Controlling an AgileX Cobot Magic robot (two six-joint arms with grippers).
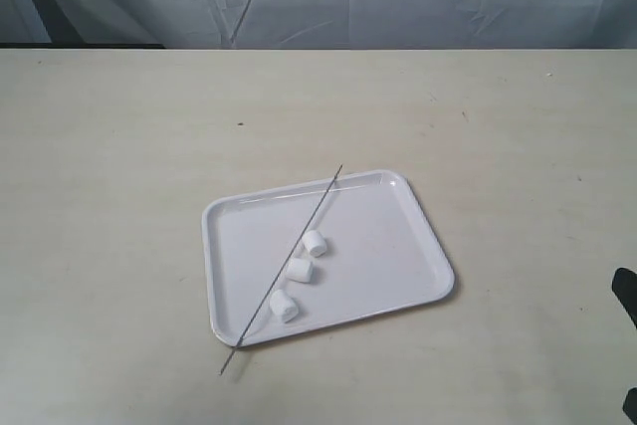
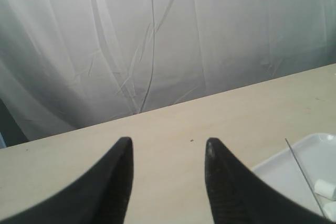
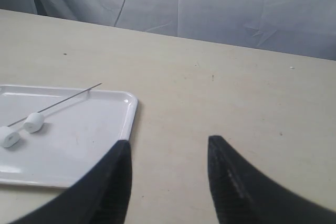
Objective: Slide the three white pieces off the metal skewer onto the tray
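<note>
Left gripper (image 2: 168, 153) and right gripper (image 3: 168, 153) gape empty — skewer (image 1: 307, 226) overhangs two tray (image 1: 378, 246) rims, broad table (image 1: 119, 146) around.

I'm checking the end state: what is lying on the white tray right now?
Three white pieces lie on the tray beside the metal skewer, which crosses it diagonally, both ends past the rim. Only the tray surface directly beneath them is hidden.

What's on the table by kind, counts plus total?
white pieces: 3
metal skewer: 1
tray: 1
Total: 5
</note>
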